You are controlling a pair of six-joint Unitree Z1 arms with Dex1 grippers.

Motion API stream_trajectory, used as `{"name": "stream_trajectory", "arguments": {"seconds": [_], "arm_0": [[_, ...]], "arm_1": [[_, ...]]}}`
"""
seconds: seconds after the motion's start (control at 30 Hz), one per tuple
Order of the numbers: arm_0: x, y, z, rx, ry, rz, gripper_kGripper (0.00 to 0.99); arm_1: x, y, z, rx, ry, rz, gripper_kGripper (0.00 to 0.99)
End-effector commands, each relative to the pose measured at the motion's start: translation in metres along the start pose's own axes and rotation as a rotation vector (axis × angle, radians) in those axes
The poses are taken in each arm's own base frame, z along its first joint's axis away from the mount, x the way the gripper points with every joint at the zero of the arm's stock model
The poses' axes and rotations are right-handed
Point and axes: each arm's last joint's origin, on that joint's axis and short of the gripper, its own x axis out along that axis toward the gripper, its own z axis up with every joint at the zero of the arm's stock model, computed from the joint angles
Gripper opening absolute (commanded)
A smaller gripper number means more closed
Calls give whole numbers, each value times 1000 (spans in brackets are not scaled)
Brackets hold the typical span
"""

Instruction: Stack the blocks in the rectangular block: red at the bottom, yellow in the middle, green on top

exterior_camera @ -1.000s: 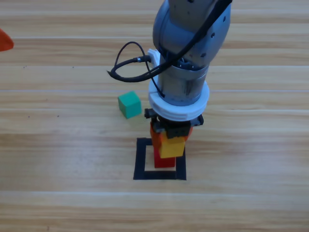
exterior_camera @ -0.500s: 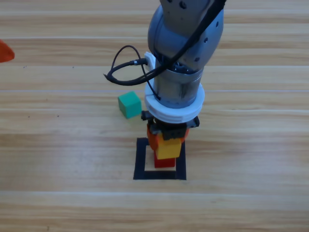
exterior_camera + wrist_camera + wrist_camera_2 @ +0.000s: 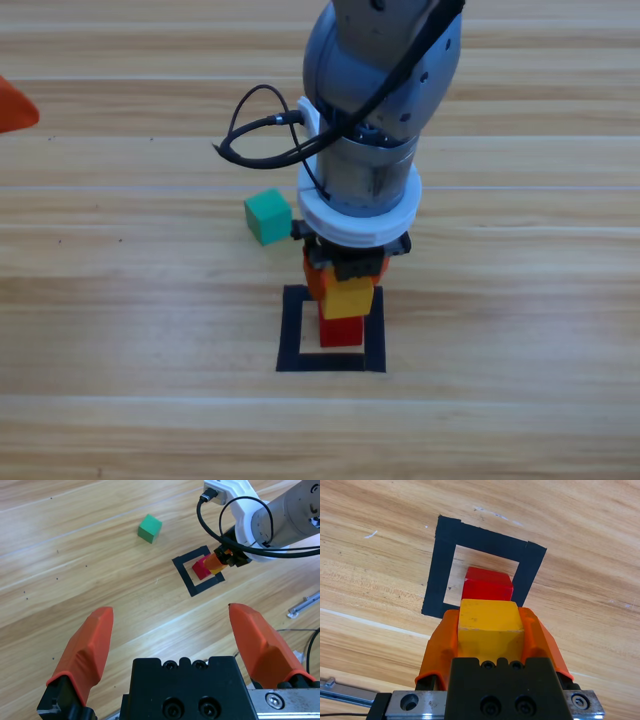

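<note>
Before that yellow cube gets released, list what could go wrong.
1. The right claw, shut on the yellow cube, holds it nearer the camera than the red cube in the right wrist view; if it is off-centre when let go, it may tip off.
2. A nudge could push the red cube out of the black tape square.
3. The green cube lies close beside the arm; a sweep might knock it.

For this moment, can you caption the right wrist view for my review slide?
Right end effector shut on the yellow cube, held above the red cube inside the black tape square.
</note>
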Motion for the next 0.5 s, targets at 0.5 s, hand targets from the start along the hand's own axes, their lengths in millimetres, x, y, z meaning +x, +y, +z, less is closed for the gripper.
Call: {"name": "stream_trajectory", "arguments": {"seconds": [0.5], "arm_0": [[0, 4, -7, -5, -6, -4, 989]], "arm_1": [[47, 17, -11, -34, 73, -60, 0]]}}
